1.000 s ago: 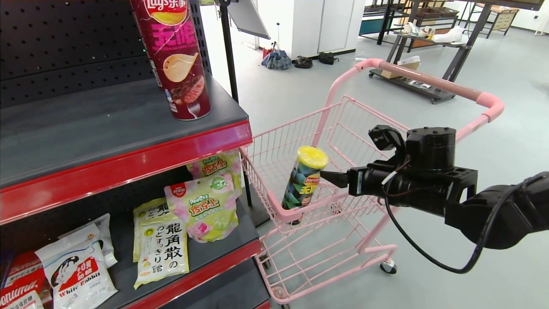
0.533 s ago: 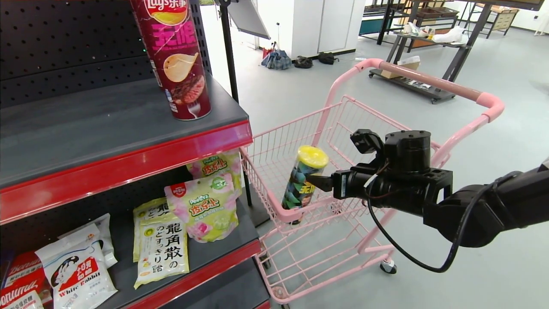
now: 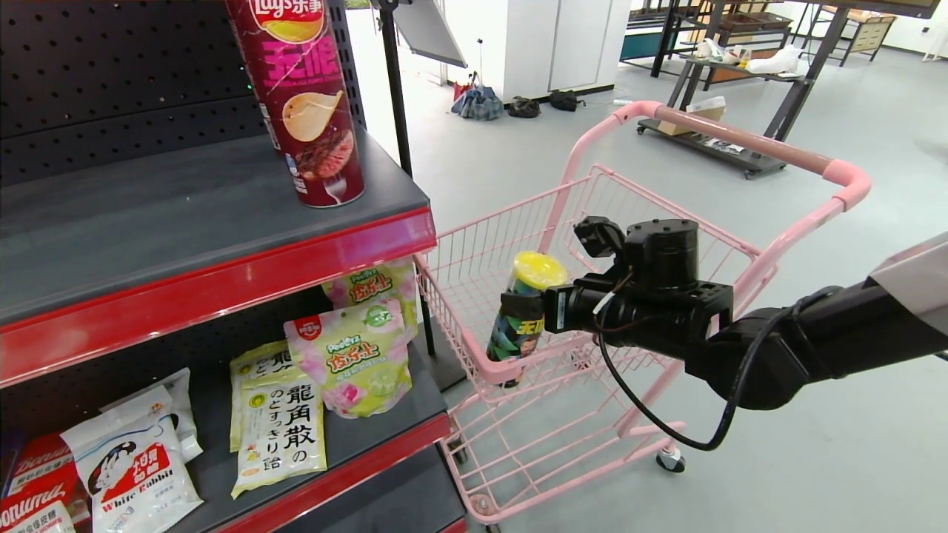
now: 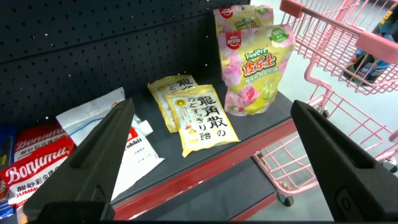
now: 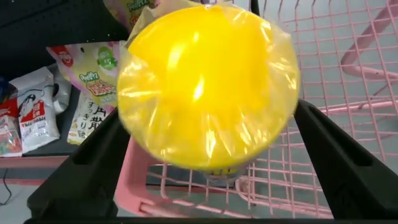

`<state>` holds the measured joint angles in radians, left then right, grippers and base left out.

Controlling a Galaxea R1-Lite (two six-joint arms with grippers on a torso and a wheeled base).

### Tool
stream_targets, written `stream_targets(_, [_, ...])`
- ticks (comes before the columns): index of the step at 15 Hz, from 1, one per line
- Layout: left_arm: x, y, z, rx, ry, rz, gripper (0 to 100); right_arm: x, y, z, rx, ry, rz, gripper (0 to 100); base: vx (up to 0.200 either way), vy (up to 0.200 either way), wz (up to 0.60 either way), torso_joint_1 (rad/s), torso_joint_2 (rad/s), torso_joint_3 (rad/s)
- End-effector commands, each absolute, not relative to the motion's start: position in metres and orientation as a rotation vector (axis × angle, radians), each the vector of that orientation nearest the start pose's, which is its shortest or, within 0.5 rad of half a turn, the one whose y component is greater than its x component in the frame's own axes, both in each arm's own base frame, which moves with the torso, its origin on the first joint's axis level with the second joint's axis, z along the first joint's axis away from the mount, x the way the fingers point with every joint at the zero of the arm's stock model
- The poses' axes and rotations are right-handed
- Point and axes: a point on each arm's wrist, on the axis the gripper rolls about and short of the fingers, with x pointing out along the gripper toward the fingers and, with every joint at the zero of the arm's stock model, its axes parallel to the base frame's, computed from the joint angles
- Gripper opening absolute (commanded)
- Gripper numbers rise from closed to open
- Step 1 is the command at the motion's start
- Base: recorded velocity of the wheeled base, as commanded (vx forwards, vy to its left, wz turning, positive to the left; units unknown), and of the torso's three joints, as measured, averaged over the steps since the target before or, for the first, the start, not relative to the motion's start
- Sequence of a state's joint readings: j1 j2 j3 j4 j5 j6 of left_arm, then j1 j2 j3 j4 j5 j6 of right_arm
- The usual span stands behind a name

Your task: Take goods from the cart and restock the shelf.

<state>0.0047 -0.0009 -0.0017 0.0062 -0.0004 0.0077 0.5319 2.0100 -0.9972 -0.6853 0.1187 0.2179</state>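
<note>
Right gripper [image 3: 521, 303] is level, its fingers spread either side of the chip can [image 3: 518, 337] just under the yellow lid (no squeeze evident). A side-on hold would suit an upright lift. The can stands in the cart [image 3: 474, 364], at the corner nearest the shelf [image 3: 222, 274]. Left gripper [image 4: 212, 104] is spread wide, facing the lower tier.

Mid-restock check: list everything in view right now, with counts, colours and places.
Yellow-lidded chip can: 1, dark, upright in cart.
Maroon chip can: 1, upright on upper shelf.
Shopping cart: 1, pink, beside shelf.
Snack pouches: 2, pink-green, lower shelf.
Candy bags: 2, yellow, lower shelf.
White bags: 2, lower shelf.
Red packet: at least 1, lower shelf.
Shelf: 1, grey, red edges.
Right end effector: open, straddling yellow-lidded can.
Left end effector: open, facing lower shelf.
</note>
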Motion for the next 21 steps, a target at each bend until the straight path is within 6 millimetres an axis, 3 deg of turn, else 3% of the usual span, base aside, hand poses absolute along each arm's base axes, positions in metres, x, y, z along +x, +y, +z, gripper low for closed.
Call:
stream_targets(1, [-0.023, 0.000, 0.075, 0.008, 0.005, 0.006, 100, 0.337, 0.204, 0.122, 0.139, 0.399, 0.608, 100, 0.000, 0.000, 0.00, 0.000, 0.00, 0.000])
stream_targets(7, [-0.023, 0.000, 0.075, 0.009, 0.005, 0.005, 100, 0.353, 0.214, 0.109, 0.136, 0.395, 0.565, 100, 0.000, 0.000, 0.00, 0.000, 0.00, 0.000])
stream_targets(8, [-0.023, 0.000, 0.075, 0.009, 0.005, 0.006, 100, 0.353, 0.214, 0.110, 0.143, 0.395, 0.562, 0, 0.000, 0.000, 0.00, 0.000, 0.00, 0.000])
stream_targets(15, [-0.023, 0.000, 0.075, 0.011, 0.005, 0.005, 100, 0.344, 0.222, 0.121, 0.167, 0.374, 0.555, 0, 0.000, 0.000, 0.00, 0.000, 0.00, 0.000])
stream_targets(18, [-0.023, 0.000, 0.075, 0.011, 0.005, 0.005, 100, 0.328, 0.210, 0.174, 0.110, 0.245, 0.544, 0, 0.000, 0.000, 0.00, 0.000, 0.00, 0.000])
stream_targets(21, [-0.023, 0.000, 0.075, 0.011, 0.005, 0.003, 100, 0.301, 0.158, 0.267, 0.005, 0.017, 0.457, 0, 0.000, 0.000, 0.00, 0.000, 0.00, 0.000])
